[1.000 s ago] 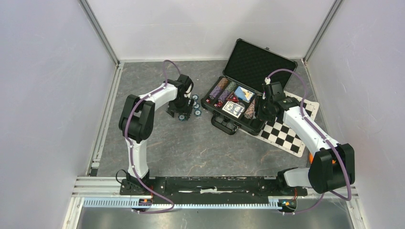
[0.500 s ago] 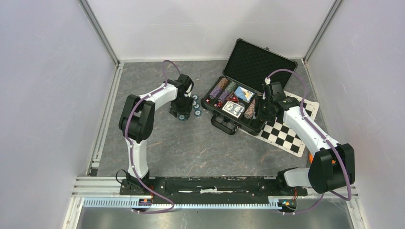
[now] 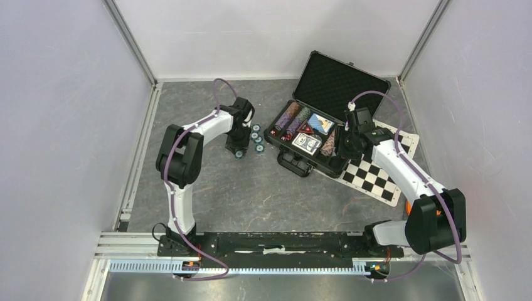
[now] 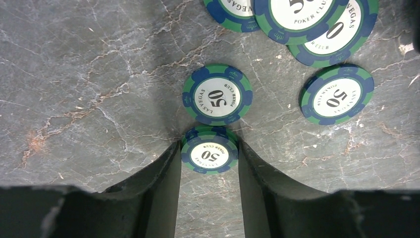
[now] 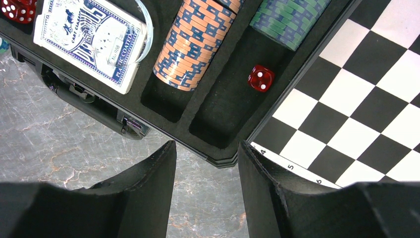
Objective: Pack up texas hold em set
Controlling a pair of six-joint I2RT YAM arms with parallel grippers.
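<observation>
Grey marbled tabletop (image 3: pixel 251 188), pale walls on three sides. Black case (image 3: pixel 339 78) lies open just right of centre, lid up, foam showing. Rows of chips, a blue card deck (image 5: pixel 91 42) and a red die (image 5: pixel 261 78) sit in its slots. Checkered mat (image 5: pixel 356 114) lies against the case's right edge, perhaps partly under it.

Loose teal chips (image 4: pixel 217 93) lie flat on the table just left of the case, some overlapping. Left gripper (image 4: pixel 209 144) is low over them, fingers narrowed onto one teal chip (image 4: pixel 209 156) and touching its rim on both sides; the chip is flat on the table. Right gripper (image 5: pixel 206 144) hovers above the case's near corner, fingers half apart, nothing between them.

Handling, by judgement: chips are light, rigid and smooth-faced, and lie thin against the table. The rim is the only purchase, taken across the full width. An off-centre squeeze may make the disc squirt out or flip. A neighbouring chip lies just beyond the fingertips, so a straight lift looks safest. The half-filled slot holding the die looks like the place for it.
</observation>
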